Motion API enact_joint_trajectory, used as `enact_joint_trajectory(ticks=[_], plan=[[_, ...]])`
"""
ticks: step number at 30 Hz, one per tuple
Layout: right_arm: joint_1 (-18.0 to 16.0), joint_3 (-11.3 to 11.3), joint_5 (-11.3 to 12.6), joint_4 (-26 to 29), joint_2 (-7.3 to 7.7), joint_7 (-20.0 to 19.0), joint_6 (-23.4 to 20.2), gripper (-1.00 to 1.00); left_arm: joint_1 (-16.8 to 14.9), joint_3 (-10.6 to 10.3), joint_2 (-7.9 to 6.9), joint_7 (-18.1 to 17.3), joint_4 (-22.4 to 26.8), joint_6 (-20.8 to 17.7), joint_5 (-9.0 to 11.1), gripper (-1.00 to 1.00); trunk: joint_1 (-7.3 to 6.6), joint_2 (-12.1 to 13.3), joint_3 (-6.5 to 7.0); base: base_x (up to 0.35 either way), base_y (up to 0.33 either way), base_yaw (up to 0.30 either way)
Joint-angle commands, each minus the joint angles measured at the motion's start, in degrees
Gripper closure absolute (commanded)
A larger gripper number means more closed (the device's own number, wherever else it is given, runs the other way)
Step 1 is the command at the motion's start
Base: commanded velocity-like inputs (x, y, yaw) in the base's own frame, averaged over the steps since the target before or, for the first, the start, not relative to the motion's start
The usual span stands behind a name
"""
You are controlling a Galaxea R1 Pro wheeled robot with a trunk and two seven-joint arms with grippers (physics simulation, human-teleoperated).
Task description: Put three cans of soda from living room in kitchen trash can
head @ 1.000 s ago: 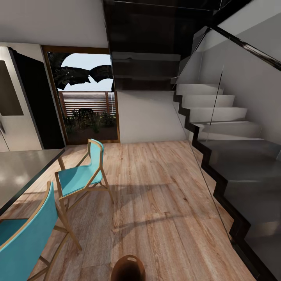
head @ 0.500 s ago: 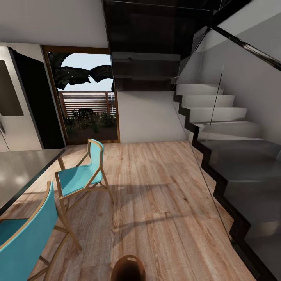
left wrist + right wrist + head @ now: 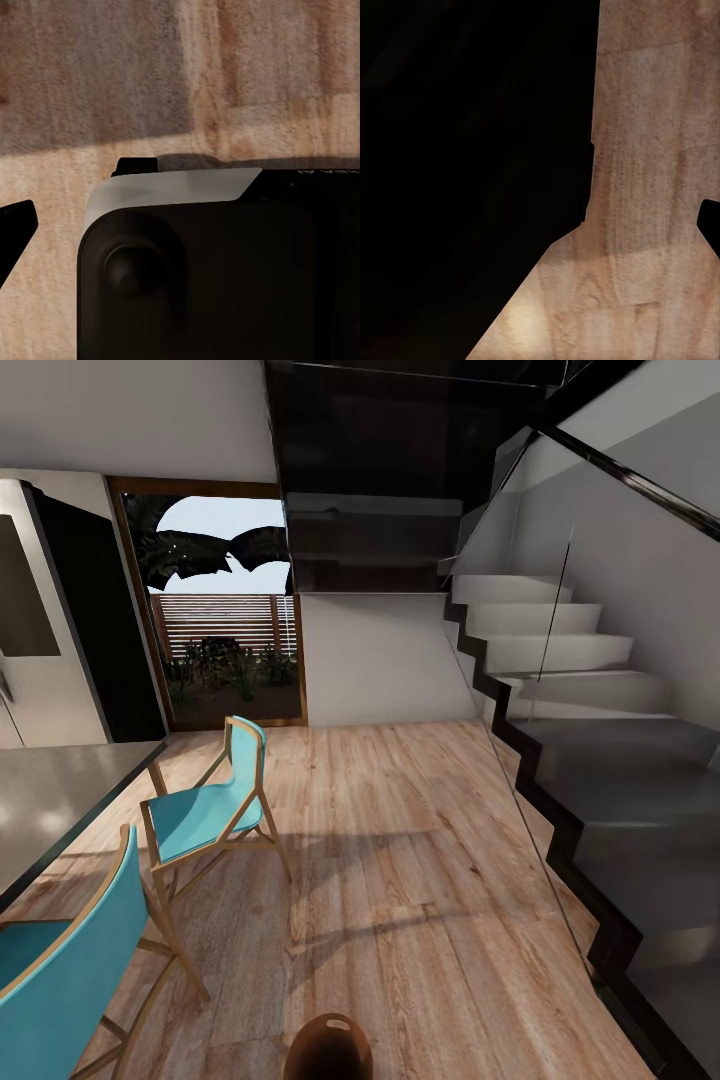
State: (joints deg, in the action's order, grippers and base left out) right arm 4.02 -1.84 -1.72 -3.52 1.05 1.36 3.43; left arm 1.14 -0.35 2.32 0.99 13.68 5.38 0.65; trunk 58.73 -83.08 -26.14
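Note:
The tash can is a small round brown bin with a slot handle near its rim. It stands on the wood floor at the bottom middle of the head view, close in front of me. The cans of soda are out of view. In the left wrist view one black fingertip sits far out at the frame's edge, over floor and my own dark base. Likewise, the right wrist view has one black fingertip at its edge beside a large dark shape. Nothing is between the fingers in either view.
A steel fridge stands at the far left, with a grey table and two blue chairs in front of it. A staircase with a glass railing lines the right. A glass door lies ahead.

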Motion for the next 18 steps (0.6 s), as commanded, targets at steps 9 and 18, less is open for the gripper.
enact_joint_trajectory(ticks=[9, 18], plan=[[0.0, 0.0, 0.0, 0.0, 0.0, 0.0, 0.0, -1.0, 0.0, 0.0, 0.0, 0.0, 0.0, 0.0, 0.0, -1.0, 0.0, 0.0, 0.0, 0.0, 0.0, 0.0], [0.0, 0.0, 0.0, 0.0, 0.0, 0.0, 0.0, -1.0, 0.0, 0.0, 0.0, 0.0, 0.0, 0.0, 0.0, -1.0, 0.0, 0.0, 0.0, 0.0, 0.0, 0.0]])
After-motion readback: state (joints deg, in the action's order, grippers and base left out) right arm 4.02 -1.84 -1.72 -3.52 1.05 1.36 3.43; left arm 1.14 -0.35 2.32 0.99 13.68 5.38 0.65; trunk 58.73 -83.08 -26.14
